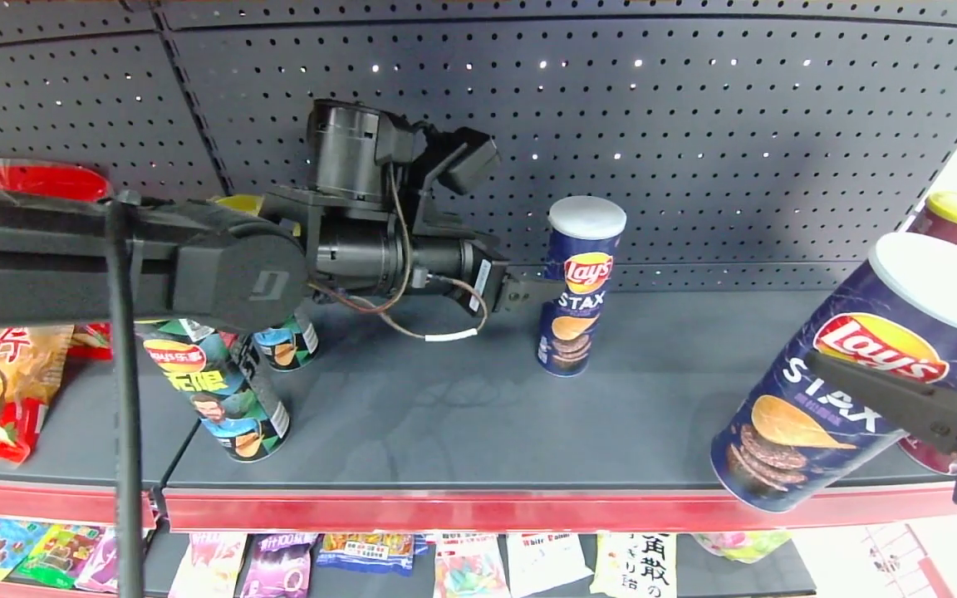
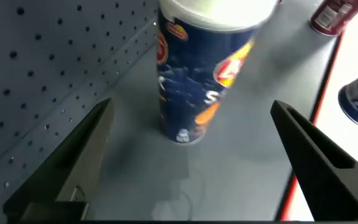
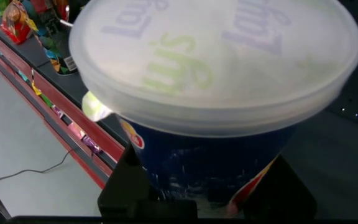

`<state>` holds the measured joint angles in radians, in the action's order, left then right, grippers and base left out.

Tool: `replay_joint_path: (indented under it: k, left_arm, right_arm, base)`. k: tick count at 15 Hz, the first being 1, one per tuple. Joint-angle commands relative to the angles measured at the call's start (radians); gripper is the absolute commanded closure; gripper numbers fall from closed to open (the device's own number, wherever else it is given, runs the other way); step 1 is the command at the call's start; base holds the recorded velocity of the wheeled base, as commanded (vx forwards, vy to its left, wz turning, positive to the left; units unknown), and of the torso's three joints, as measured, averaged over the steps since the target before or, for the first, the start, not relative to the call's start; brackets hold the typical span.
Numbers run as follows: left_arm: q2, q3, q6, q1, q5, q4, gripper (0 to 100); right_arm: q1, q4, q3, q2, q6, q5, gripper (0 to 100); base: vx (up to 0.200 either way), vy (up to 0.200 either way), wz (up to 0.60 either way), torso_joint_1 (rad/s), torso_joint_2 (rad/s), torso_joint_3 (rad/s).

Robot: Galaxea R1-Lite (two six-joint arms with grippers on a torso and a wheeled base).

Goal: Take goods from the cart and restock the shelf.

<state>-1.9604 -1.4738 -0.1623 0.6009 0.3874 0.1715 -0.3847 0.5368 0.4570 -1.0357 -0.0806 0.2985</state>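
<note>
Here the left pincer gapes wide just short of an upright blue chip can standing far back on the shelf. The right pincer clasps a tilted blue can at the shelf's front edge.

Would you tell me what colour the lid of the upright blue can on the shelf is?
White. The lid shows best in the head view.

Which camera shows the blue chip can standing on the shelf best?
Head view: the standing blue can is whole, upright by the back panel. The left wrist view crops its top, ahead of the open left gripper.
</note>
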Motion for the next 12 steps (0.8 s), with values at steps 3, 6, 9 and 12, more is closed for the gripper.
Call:
replay_joint_path:
  k: [3, 6, 9, 12]
  left_arm:
    - [-0.084, -0.099, 0.001, 0.000, 0.013, 0.000, 0]
    - [-0.124, -0.161, 0.000, -0.001, 0.037, 0.000, 0]
    - [-0.155, -0.189, -0.009, -0.001, 0.039, 0.002, 0]
    - [-0.178, -0.210, -0.031, 0.000, 0.068, 0.002, 0]
  right_arm:
    - [0.000, 0.000, 0.008, -0.010, -0.001, 0.001, 100]
    - [0.000, 0.000, 0.009, -0.012, -0.001, 0.001, 100]
    - [0.000, 0.000, 0.011, -0.017, -0.001, 0.001, 100]
    - [0.000, 0.000, 0.009, -0.018, -0.001, 0.001, 100]
  base:
    - [0.000, 0.000, 0.00, 0.000, 0.00, 0.000]
    - [0.000, 0.000, 0.00, 0.000, 0.00, 0.000]
    - [0.000, 0.000, 0.00, 0.000, 0.00, 0.000]
    - [0.000, 0.000, 0.00, 0.000, 0.00, 0.000]
